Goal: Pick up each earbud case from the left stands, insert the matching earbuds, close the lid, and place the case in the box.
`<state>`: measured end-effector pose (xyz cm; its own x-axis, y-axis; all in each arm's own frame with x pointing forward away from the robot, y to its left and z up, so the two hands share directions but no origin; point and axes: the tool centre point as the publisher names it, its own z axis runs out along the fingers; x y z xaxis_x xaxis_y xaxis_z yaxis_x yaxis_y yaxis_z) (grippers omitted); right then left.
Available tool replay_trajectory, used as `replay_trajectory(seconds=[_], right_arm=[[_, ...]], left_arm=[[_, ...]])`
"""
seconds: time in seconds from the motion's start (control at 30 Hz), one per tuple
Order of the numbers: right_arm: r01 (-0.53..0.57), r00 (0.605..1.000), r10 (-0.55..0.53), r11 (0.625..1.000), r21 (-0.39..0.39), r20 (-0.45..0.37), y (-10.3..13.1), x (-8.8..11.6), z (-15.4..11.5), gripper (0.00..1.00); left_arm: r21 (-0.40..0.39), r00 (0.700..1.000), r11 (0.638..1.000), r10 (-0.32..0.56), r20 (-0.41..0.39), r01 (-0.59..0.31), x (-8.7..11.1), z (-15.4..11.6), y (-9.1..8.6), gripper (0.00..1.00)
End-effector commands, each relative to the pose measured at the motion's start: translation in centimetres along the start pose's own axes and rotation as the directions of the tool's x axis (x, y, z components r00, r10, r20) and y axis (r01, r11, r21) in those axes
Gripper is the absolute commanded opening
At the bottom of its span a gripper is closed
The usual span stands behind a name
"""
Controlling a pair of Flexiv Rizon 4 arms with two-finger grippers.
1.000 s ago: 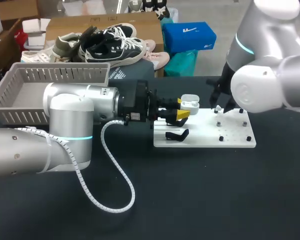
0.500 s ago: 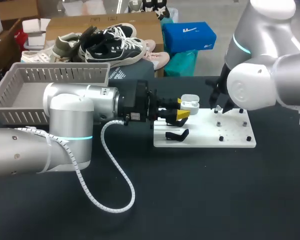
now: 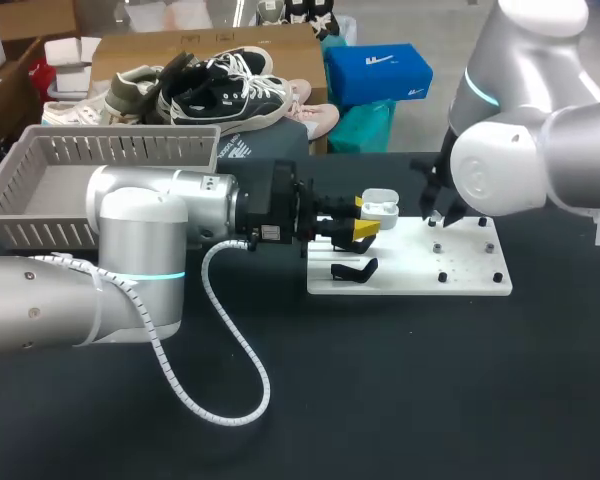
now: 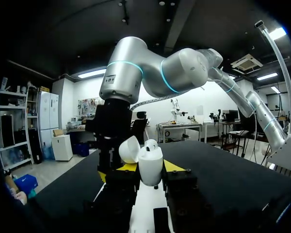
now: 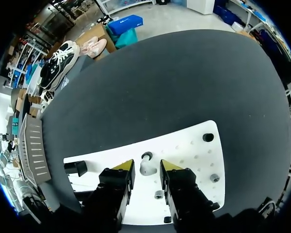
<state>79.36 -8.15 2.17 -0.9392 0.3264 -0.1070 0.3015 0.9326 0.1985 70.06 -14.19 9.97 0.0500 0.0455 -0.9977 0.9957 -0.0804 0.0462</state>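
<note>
A white earbud case (image 3: 380,207) with its lid open is held sideways over the back left part of the white board (image 3: 410,268). My left gripper (image 3: 366,226) is shut on the case (image 4: 150,166), one yellow fingertip on each side. In the right wrist view a single white earbud (image 5: 146,169) stands on the board (image 5: 194,150). My right gripper (image 5: 147,166) is lowered around the earbud, open, with a small gap at each yellow tip. From the head view the right gripper (image 3: 435,208) is mostly hidden behind its own wrist.
A black stand (image 3: 352,270) lies on the board's left part. Small pegs (image 3: 441,275) dot its right part. A grey basket (image 3: 100,170) sits at the table's far left. A white coiled cable (image 3: 210,330) hangs from my left arm over the dark tabletop.
The right arm has shifted slightly to the left over the board, and its fingers have drawn a little closer together. The left arm and the case have not moved.
</note>
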Motion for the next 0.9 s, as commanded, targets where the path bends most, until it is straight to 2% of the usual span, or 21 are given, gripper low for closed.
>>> replay_trajectory(seconds=[0.03, 0.2, 0.37, 0.47, 0.9], right_arm=[[-0.003, 1.0, 0.003, 1.0, 0.003, -0.003, -0.03, -0.1, 0.12, 0.38], [-0.006, 1.0, 0.006, 1.0, 0.003, 0.001, -0.12, -0.08, 0.05, 0.29], [-0.006, 1.0, 0.006, 1.0, 0.007, -0.002, -0.16, -0.02, 0.07, 0.26], [-0.005, 1.0, 0.005, 1.0, 0.008, -0.004, -0.18, 0.05, 0.1, 0.0], [0.002, 1.0, -0.002, 1.0, 0.005, 0.002, -0.27, 0.35, -0.42, 0.0]], left_arm=[[0.0, 1.0, 1.0, 0.001, 0.002, -0.001, 0.05, 0.01, 0.02, 0.0], [0.0, 1.0, 1.0, 0.001, 0.002, -0.001, 0.05, 0.01, 0.02, 0.0], [0.0, 1.0, 1.0, 0.001, 0.002, -0.001, 0.05, 0.01, 0.02, 0.0], [0.0, 1.0, 1.0, 0.001, 0.002, -0.001, 0.05, 0.01, 0.02, 0.0], [0.0, 1.0, 1.0, 0.001, 0.002, -0.001, 0.05, 0.01, 0.02, 0.0]])
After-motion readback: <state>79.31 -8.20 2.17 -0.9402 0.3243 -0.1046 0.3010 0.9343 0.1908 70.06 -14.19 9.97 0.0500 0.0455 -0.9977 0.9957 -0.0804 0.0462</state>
